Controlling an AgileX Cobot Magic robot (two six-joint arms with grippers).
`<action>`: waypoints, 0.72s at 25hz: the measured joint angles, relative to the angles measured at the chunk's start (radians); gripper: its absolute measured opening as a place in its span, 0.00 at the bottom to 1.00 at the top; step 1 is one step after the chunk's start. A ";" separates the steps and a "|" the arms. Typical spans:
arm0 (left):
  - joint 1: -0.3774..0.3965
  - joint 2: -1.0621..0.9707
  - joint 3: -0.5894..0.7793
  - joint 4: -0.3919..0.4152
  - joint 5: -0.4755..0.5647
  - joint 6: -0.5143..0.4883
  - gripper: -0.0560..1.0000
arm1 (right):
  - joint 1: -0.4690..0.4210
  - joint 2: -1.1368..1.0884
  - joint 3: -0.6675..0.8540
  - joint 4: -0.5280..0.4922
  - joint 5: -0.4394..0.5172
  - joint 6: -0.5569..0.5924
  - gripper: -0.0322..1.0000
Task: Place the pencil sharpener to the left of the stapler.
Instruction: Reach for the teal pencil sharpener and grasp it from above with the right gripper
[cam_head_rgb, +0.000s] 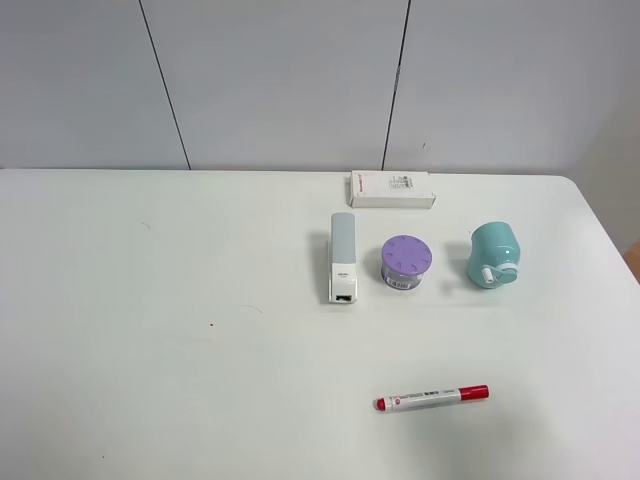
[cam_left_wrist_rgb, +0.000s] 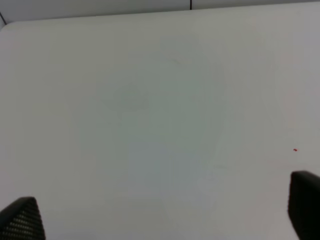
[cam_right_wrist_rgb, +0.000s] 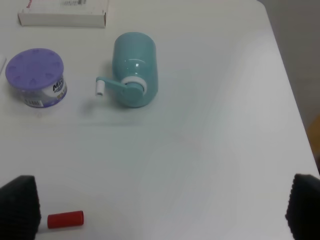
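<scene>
The teal pencil sharpener (cam_head_rgb: 494, 255) lies on the white table (cam_head_rgb: 150, 330), right of the middle, its white crank pointing toward the front; the right wrist view shows it too (cam_right_wrist_rgb: 134, 67). The white stapler (cam_head_rgb: 343, 257) with its grey-blue top lies lengthwise at the centre, two objects to the left of the sharpener. Neither arm shows in the high view. My right gripper (cam_right_wrist_rgb: 160, 207) is open, well short of the sharpener, with only its two dark fingertips (cam_right_wrist_rgb: 19, 206) in view. My left gripper (cam_left_wrist_rgb: 162, 215) is open over bare table.
A purple round-lidded container (cam_head_rgb: 407, 261) stands between the stapler and the sharpener. A flat white box (cam_head_rgb: 392, 188) lies behind them. A red-capped marker (cam_head_rgb: 432, 397) lies toward the front. A tiny red speck (cam_head_rgb: 211, 324) marks the table's left half.
</scene>
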 joint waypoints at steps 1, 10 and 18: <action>0.000 0.000 0.000 0.000 0.000 0.000 0.99 | 0.000 0.000 0.000 0.000 0.000 0.000 0.99; 0.000 0.000 0.000 0.000 0.000 0.000 0.99 | 0.000 0.000 0.000 0.000 0.000 0.000 0.99; 0.000 0.000 0.000 0.000 0.000 0.000 0.99 | 0.000 0.000 0.000 0.000 0.000 0.001 0.99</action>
